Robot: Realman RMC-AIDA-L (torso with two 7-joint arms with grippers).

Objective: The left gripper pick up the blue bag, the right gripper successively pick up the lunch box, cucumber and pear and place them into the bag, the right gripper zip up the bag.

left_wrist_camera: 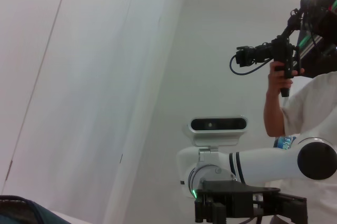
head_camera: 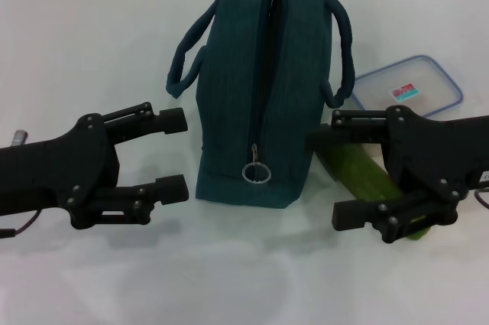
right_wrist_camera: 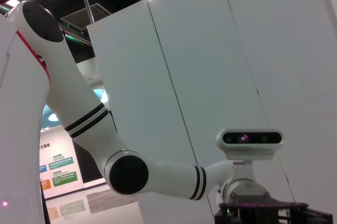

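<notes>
The blue bag (head_camera: 256,88) stands upright in the middle of the white table, its zipper open with a ring pull (head_camera: 256,173) low on the near side. A corner of the bag (left_wrist_camera: 21,211) shows in the left wrist view. My left gripper (head_camera: 174,154) hovers open just left of the bag, empty. My right gripper (head_camera: 330,178) is open to the bag's right, over the green cucumber (head_camera: 367,174) lying on the table. The clear lunch box (head_camera: 409,86) with a blue-rimmed lid sits behind it at the right. The pear is out of view.
The bag's two handles (head_camera: 186,57) droop to either side. The white table (head_camera: 92,42) stretches to the left and in front. The wrist views show the other arm, white wall panels and a person with a camera (left_wrist_camera: 295,92).
</notes>
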